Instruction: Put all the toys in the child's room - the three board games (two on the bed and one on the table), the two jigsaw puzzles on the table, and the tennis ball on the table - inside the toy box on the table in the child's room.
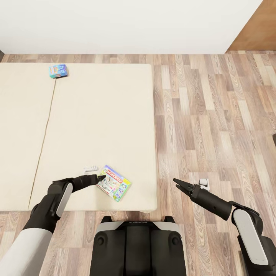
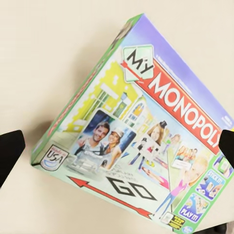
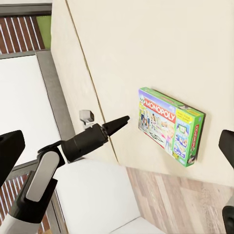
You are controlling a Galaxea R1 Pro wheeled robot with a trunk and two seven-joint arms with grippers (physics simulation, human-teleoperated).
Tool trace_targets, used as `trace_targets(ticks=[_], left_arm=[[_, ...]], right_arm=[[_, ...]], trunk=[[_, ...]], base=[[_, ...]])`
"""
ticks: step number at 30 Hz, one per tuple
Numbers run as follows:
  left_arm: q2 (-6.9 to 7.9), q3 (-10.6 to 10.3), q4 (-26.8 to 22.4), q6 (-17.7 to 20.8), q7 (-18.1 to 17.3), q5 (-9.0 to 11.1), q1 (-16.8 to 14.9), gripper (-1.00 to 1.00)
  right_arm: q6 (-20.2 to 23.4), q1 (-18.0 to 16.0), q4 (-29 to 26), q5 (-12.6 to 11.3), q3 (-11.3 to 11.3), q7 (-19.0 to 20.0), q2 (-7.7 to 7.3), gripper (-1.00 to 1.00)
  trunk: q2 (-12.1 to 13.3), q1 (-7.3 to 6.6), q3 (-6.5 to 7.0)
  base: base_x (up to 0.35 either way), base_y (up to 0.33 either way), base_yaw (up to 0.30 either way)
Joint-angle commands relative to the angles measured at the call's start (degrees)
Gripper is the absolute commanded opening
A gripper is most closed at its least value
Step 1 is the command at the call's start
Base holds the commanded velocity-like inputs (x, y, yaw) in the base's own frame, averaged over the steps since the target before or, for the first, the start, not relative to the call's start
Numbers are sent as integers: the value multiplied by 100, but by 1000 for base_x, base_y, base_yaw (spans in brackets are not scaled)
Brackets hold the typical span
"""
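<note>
Head view: the left gripper (image 1: 102, 178) reaches over the near part of the bed (image 1: 96, 115), its dark tip right at the left edge of the Monopoly box (image 1: 114, 183); from here I cannot tell whether it touches the box. In the left wrist view its two fingertips (image 2: 9, 153) sit far apart at either side of the picture, so the jaws are spread wide, with the Monopoly box (image 2: 141, 141) lying flat on the cream mattress between and beyond them, gripped by nothing. The right wrist view shows that arm from the side, the left gripper (image 3: 122, 120) just short of the box (image 3: 170, 126).

The right gripper (image 1: 178, 184) hangs over the wood-plank floor (image 1: 214, 115), to the right of the bed's near right corner, its fingers parted in a narrow V and empty; in its own view the fingertips (image 3: 9, 151) stand wide at the picture's edges.

The light-blue game box (image 1: 58, 71) lies at the far left of the bed, well apart from both arms. A small white part shows just beyond the left gripper, and another (image 1: 204, 184) beside the right gripper; both are wrist-camera mounts fixed to the arms.
</note>
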Motion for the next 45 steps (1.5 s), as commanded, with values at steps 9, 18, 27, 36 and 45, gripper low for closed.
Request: trace_targets(ticks=[9,18,27,36,45], left_arm=[[-11,14,56,15,33,22,-2,100],[-22,20,115,-35,35,21,-2,100],[-14,22,145,-67,32,25,-2,100],[-6,27,148,-74,32,30,-2,100],[-5,35,143,-74,32,44,-2,100]], right_arm=[[28,-3,-1,27,-8,35,1,100],[28,-3,-1,27,-8,35,1,100],[28,-3,-1,27,-8,35,1,100],[28,-3,-1,27,-7,37,1,100],[28,-3,-1,27,-7,35,1,100]], trunk=[[-9,3,-10],[-9,3,-37],[-9,3,-70],[-9,3,-96],[-9,3,-101]], base=[[0,0,0],[0,0,0],[0,0,0],[0,0,0],[0,0,0]])
